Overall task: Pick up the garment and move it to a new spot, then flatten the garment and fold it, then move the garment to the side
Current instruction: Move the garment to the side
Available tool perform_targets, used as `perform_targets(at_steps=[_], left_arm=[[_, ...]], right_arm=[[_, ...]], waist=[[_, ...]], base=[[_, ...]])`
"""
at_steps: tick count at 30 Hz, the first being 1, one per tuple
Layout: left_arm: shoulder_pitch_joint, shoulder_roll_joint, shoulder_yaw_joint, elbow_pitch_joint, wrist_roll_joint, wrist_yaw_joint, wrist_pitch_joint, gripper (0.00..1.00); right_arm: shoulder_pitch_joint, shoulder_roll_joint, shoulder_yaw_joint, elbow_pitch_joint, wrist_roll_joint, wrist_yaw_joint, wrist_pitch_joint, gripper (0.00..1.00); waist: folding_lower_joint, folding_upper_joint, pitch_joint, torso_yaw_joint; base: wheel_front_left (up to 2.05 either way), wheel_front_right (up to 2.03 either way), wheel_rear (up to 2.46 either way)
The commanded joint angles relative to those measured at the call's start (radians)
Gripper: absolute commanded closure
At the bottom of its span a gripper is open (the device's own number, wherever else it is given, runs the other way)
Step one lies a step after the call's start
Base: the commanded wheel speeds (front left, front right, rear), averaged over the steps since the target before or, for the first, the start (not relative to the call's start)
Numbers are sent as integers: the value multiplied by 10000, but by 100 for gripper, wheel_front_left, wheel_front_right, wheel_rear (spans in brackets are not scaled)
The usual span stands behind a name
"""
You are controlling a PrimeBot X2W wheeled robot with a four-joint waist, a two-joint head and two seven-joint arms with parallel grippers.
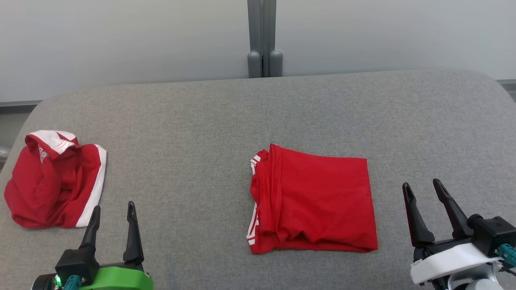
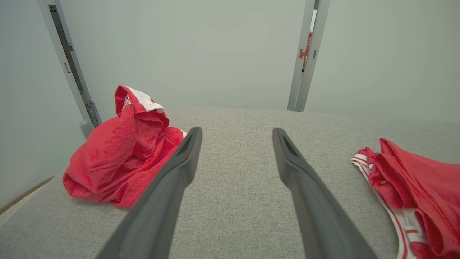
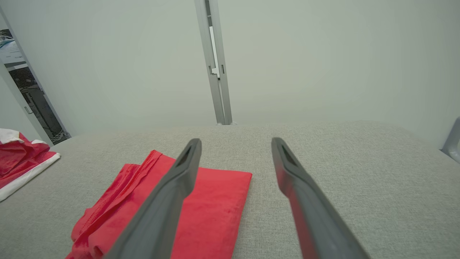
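Folded red garment lies mid-tabletop, apart from both hands. Left hand and right hand are spread wide, holding nothing. Judged light, soft and limp: grip both side edges through all layers, or the fold slips.

two red garments: folded garment, crumpled garment; two claws: left claw, right claw; one table
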Motion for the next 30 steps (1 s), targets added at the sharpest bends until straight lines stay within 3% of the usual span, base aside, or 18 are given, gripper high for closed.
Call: perform_targets(at_steps=[1, 30], left_arm=[[55, 77, 31, 9, 109, -23, -3, 0], [17, 66, -38, 13, 72, 3, -3, 0]], right_arm=[[65, -16, 1, 35, -25, -12, 11, 0], [-793, -199, 257, 503, -72, -12, 181, 0]], waist=[[0, 0, 3, -2], [0, 0, 32, 76]], base=[[0, 0, 0], [0, 0, 0]])
